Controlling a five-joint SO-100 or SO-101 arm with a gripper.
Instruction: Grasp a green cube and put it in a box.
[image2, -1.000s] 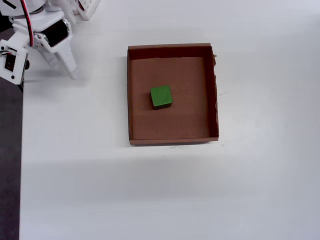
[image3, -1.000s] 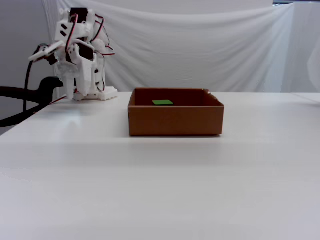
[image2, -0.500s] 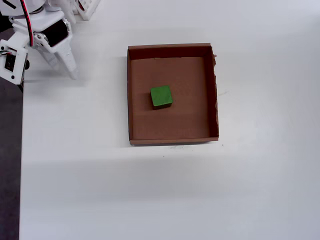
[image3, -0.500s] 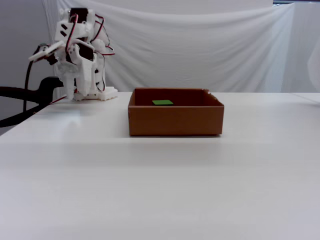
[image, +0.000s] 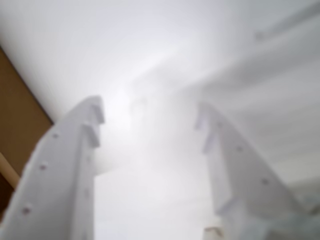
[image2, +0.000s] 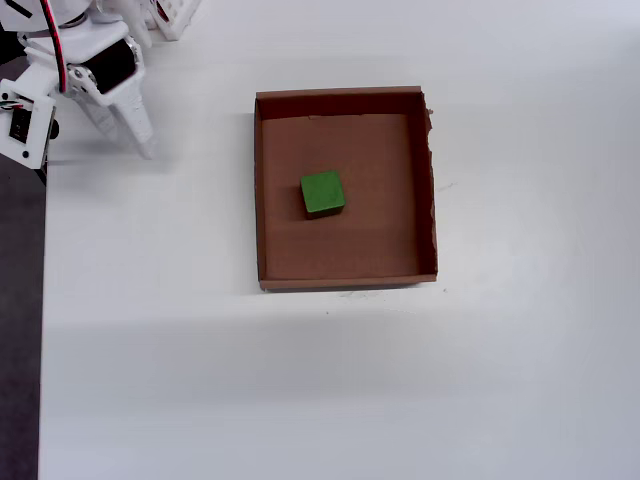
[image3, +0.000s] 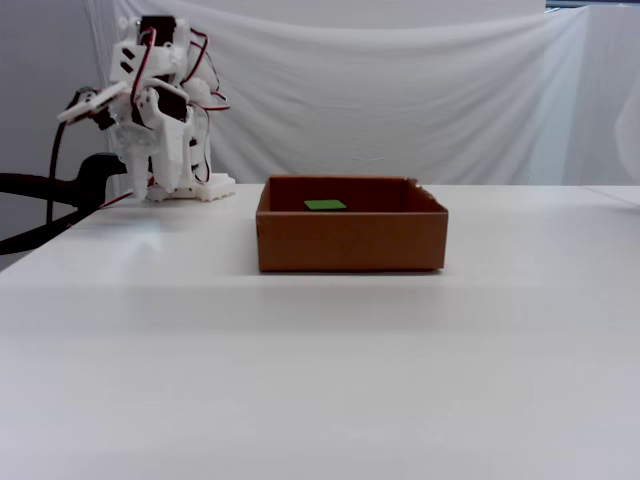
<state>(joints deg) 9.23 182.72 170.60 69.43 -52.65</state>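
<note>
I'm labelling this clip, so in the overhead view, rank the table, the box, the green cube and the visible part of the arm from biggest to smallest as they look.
1. The table, filling most of the view.
2. The box.
3. The arm, only partly in frame and nearer the camera, so its rank is unsure.
4. The green cube, lying inside the box.

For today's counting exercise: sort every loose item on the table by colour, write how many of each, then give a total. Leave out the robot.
Green: 1, the cube
Brown: 1, the cardboard box
Total: 2
</note>
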